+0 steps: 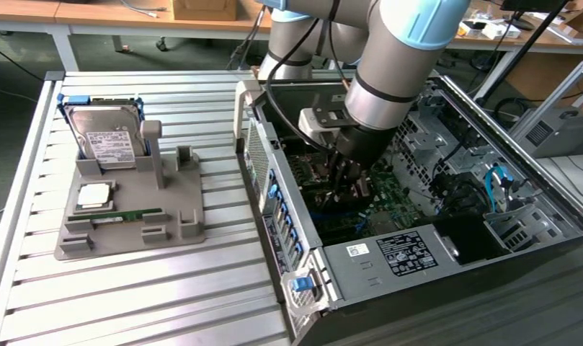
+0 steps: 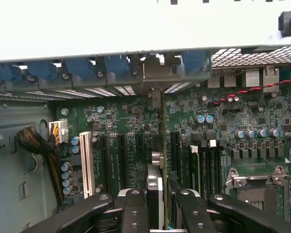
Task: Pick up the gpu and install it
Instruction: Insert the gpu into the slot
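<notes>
Tool [image 2: 157,204] grips gpu [image 2: 163,126] among motherboard [image 2: 233,121] slots.

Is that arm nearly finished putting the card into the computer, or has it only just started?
Picking up looks done: the gpu is off the grey parts holder, where the hard drive and memory stick remain. In hand: the pincer grips the card edge-on, deep inside the open computer case, above the motherboard slots, its bracket near the rear wall. Left: whether it is fully seated cannot be told.
</notes>
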